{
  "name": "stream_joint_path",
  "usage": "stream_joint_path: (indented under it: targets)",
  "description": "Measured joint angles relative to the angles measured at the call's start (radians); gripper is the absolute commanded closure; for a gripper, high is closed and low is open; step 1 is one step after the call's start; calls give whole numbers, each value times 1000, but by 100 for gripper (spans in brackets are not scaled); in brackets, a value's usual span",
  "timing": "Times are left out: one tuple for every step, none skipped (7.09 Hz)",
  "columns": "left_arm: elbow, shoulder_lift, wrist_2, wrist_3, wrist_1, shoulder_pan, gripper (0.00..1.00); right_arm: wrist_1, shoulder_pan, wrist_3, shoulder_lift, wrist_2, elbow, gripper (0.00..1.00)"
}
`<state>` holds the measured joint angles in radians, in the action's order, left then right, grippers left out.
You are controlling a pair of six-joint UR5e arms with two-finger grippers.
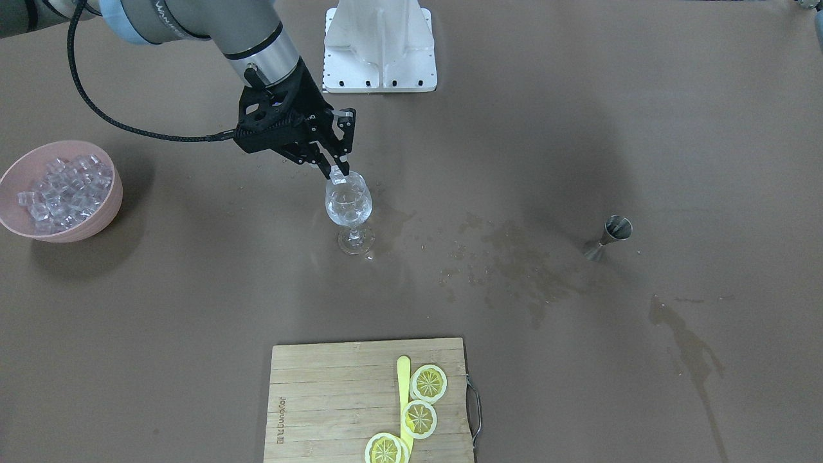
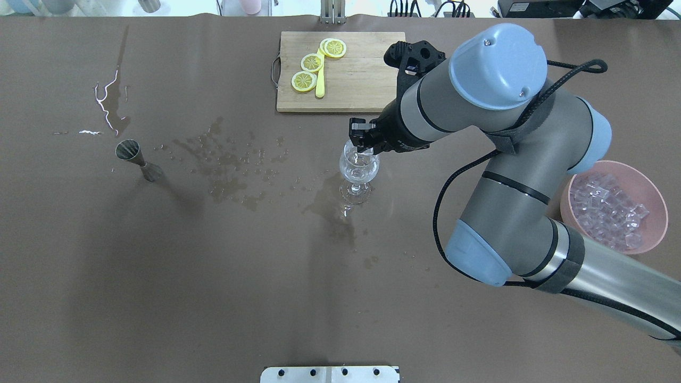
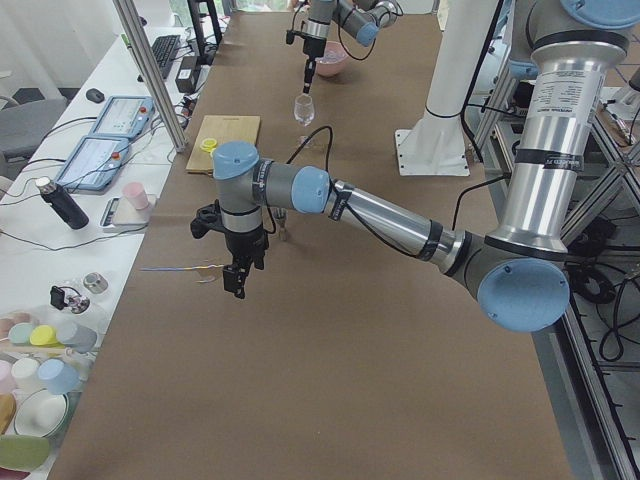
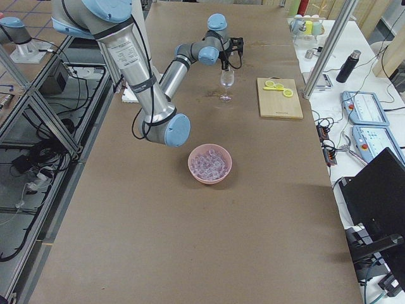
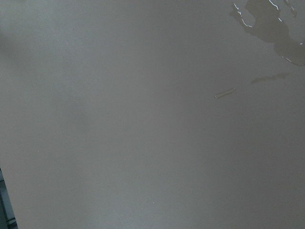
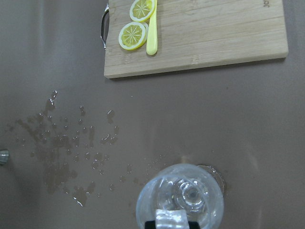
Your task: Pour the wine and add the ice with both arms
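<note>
My right gripper is shut on one clear ice cube right over the rim of a stemmed wine glass that stands upright mid-table. The right wrist view shows the cube above the glass's mouth. The rest of the ice is heaped in a pink bowl. The glass holds some clear content. My left gripper hangs over bare table, seen only in the exterior left view, and it is wide open.
A metal jigger stands apart on my left side. A wooden cutting board with lemon slices and a yellow stick lies at the far edge. Wet patches spread between glass and jigger.
</note>
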<state>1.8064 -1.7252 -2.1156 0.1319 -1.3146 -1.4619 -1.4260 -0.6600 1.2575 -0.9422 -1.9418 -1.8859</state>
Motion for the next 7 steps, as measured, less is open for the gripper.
stream_joint_path:
  targets:
    - [-1, 0, 1, 0, 0, 0, 2, 0, 0, -1, 2, 4, 3, 20]
    - [-1, 0, 2, 0, 0, 0, 2, 1, 0, -2, 2, 9, 5, 0]
    - [-1, -1, 2, 0, 0, 0, 2, 0, 0, -6, 2, 11, 6, 0]
    - [-1, -1, 2, 0, 0, 0, 2, 0, 0, -11, 2, 11, 7, 0]
    - [-1, -2, 2, 0, 0, 1, 2, -3, -4, -16, 1, 8, 6, 0]
    - [-2, -2, 3, 3, 0, 1, 2, -10, -22, -33, -4, -11, 5, 0]
    - [-4, -3, 3, 18, -2, -5, 2, -27, -69, -84, -25, -65, 3, 0]
